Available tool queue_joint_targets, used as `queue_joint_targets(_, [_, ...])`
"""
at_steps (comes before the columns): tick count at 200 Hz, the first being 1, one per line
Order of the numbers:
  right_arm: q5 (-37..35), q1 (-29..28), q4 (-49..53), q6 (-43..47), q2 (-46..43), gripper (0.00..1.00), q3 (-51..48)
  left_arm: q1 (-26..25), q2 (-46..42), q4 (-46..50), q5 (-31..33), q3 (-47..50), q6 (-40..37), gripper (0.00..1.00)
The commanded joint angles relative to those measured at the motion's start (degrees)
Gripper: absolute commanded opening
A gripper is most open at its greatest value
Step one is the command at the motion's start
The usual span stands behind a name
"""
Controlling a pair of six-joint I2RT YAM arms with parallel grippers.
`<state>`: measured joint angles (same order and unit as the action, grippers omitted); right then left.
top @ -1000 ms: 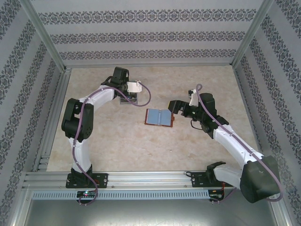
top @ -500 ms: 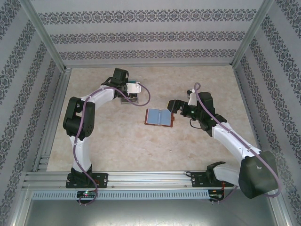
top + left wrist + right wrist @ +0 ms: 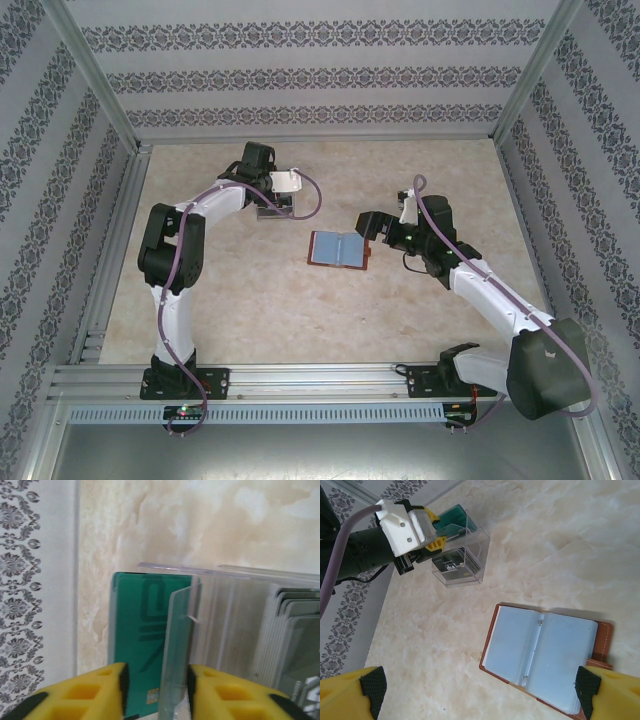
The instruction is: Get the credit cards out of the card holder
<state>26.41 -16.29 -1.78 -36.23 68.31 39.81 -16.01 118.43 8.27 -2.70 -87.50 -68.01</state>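
Two yellow fingers (image 3: pixel 80 696) of the left gripper (image 3: pixel 156 700) stand partly apart. The foot of a teal card (image 3: pixel 145 630) and a clear plastic partition lie in the gap between them. The frame cuts the fingertips off, so I cannot tell whether either pad presses on card or plastic.

The card stands upright in a clear box (image 3: pixel 240 605) just ahead of those fingers. Its darker printed mark is cropped and unreadable, and a small gold chip (image 3: pixel 151 695) shows at its lower edge. Grey cards (image 3: pixel 295 625) stacked to the right of the fingers blur behind the plastic. From the right wrist, a dark card (image 3: pixel 448 566) in that box reads "VIP".

The right gripper (image 3: pixel 482 695) gapes fully and holds nothing, its black pads (image 3: pixel 372 685) cut off at the frame's lower corners. The card holder (image 3: pixel 540 655) lies open and flat on the marbled beige table (image 3: pixel 560 540), ahead of and between those tips and well apart from the left gripper. It has a stitched brown leather edge, smooth grey-blue pockets and a pale spine strip with two rivets. Whether cards sit in the pockets cannot be made out.
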Motion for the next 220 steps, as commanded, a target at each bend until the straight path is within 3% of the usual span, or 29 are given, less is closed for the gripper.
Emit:
queue_joint_targets(1, [1.2,-0.6,-0.7,-0.8,0.1,0.98,1.5,0.7,0.8,-3.7,1.2,-2.3,3.2,0.42])
queue_joint_targets(50, [1.6,-0.6,-0.6,-1.5,0.0,0.98,1.3,0.9,2.3,-5.9,3.5,-3.7,6.0,0.52])
queue_joint_targets(130, [1.5,-0.6,0.1,-2.0,-1.6,0.98,0.4,1.1,4.3,-7.4,6.1,-4.8,9.4,0.58])
queue_joint_targets(220, [1.6,-0.6,0.1,-2.7,-2.1,0.98,-0.3,1.2,1.3,-4.8,4.2,-5.7,14.4,0.68])
